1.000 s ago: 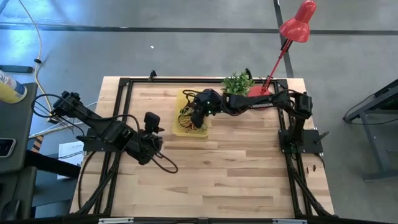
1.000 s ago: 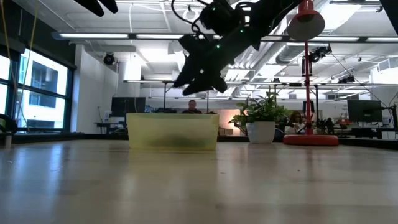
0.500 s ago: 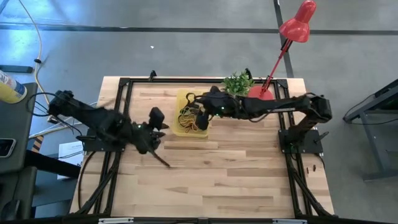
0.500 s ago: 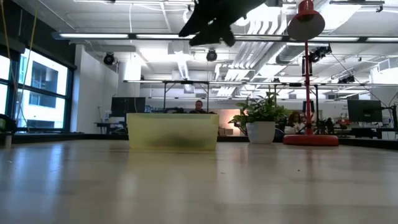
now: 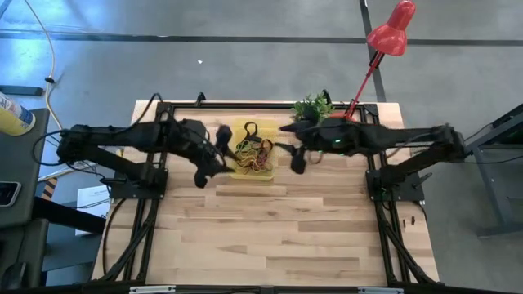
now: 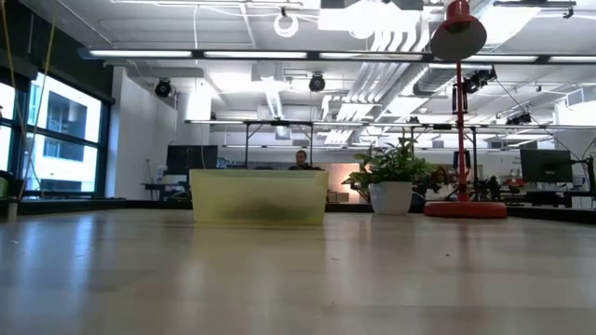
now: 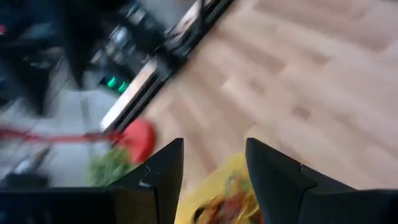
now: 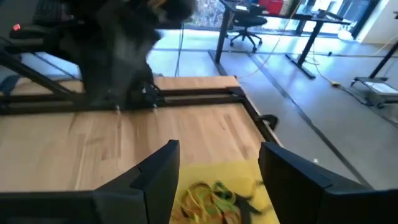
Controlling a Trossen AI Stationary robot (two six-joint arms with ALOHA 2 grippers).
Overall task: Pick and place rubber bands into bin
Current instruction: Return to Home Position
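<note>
High view: over the tabletop [image 5: 278,220], both arms have swung since half a second ago. The right gripper [image 8: 219,146], then above the yellow bin [image 5: 234,169], now hangs at its 3 o'clock. The left gripper [image 7: 214,144] has moved from 8 to 9 o'clock. Both are part open and empty. The rubber bands [image 5: 255,155] lie tangled inside the bin.
</note>
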